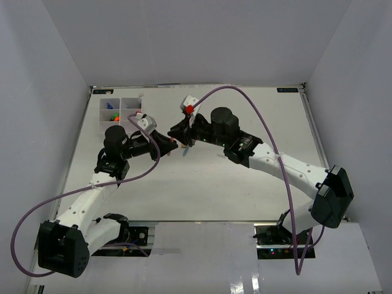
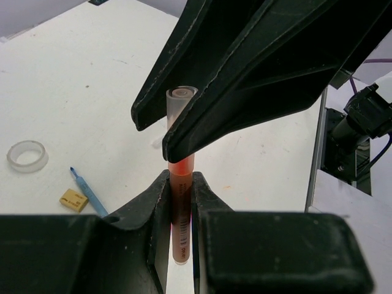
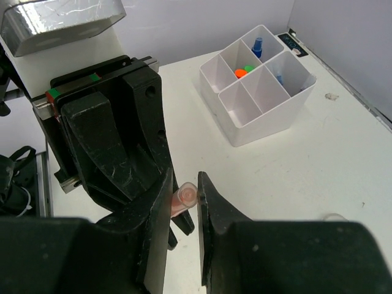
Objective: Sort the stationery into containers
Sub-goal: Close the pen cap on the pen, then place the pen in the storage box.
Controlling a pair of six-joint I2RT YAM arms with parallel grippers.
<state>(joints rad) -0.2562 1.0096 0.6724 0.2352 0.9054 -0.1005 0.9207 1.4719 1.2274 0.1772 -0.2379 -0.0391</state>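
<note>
A clear tube of orange liquid (image 2: 180,205) with a clear cap (image 3: 186,196) hangs in mid-air between both grippers. My left gripper (image 2: 180,179) is shut on its orange-filled part. My right gripper (image 3: 185,187) is shut on the capped end, its fingers (image 2: 245,73) coming in from the opposite side. In the top view the two grippers meet tip to tip, left (image 1: 171,144) and right (image 1: 181,138), right of the containers (image 1: 100,116). The white tray (image 3: 269,119) holds orange and green caps (image 3: 242,71) and a blue-capped bottle (image 3: 257,46).
On the table below lie a tape ring (image 2: 27,155), a blue pen (image 2: 89,191) and a brass clip (image 2: 73,199). The blue pen (image 1: 185,152) lies just under the meeting grippers. White walls enclose the table on three sides.
</note>
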